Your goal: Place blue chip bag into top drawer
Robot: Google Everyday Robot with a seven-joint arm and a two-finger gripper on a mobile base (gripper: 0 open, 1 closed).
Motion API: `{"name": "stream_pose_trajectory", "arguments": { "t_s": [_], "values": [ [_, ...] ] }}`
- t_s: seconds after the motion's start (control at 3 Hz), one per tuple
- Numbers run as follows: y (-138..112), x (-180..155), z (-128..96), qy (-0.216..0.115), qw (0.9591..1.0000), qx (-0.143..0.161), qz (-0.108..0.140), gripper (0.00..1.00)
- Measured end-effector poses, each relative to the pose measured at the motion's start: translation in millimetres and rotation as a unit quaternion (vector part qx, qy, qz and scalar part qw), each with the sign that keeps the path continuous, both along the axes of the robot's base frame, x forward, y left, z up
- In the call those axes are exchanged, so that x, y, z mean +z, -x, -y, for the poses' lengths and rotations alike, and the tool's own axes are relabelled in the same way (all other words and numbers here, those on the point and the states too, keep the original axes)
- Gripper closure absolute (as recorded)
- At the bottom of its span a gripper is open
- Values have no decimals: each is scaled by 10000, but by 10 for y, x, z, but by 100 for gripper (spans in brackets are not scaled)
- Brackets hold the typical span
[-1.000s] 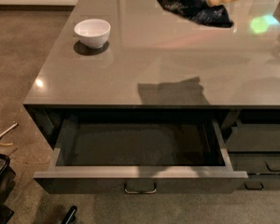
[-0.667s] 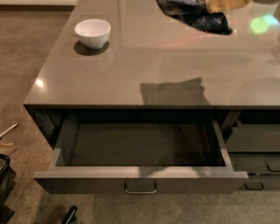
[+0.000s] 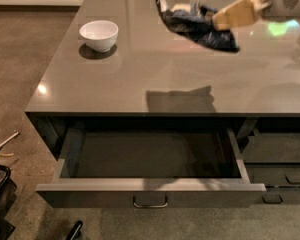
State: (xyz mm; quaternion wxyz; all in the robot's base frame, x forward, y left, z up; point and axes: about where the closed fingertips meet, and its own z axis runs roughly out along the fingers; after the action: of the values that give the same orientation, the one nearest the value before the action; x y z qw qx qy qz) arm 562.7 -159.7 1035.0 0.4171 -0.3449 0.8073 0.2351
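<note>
The blue chip bag (image 3: 197, 25) hangs in the air above the grey countertop (image 3: 155, 79) at the upper right, crumpled, with a pale edge sticking up at its left. My gripper (image 3: 221, 20) is shut on the bag's right side, its tan fingers (image 3: 237, 13) reaching in from the white arm at the top right corner. The bag's shadow lies on the counter near the front edge. The top drawer (image 3: 150, 185) is pulled wide open below the counter, dark inside, with its small curved metal handle (image 3: 150, 203) on the front.
A white bowl (image 3: 99, 34) stands on the counter's far left. Narrower dark drawers (image 3: 282, 174) with protruding handles sit to the right of the open drawer. Loose items lie on the brown floor at the lower left (image 3: 0, 181).
The gripper and the bag have moved down and toward the front of the counter, further into view. The drawer and bowl have not moved.
</note>
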Motion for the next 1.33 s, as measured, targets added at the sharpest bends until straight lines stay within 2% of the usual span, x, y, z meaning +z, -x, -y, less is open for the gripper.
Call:
{"name": "stream_pose_trajectory", "arguments": {
  "t_s": [0.33, 0.67, 1.0, 1.33],
  "values": [
    [373, -171, -137, -644, 9973, -243, -234, 100],
    [858, -554, -240, -1058, 9890, -503, -903, 100],
    [1229, -1053, -335, -1199, 9768, -723, -1619, 100],
    [1386, -1269, -323, -1122, 9713, -906, -1893, 100]
  ]
}}
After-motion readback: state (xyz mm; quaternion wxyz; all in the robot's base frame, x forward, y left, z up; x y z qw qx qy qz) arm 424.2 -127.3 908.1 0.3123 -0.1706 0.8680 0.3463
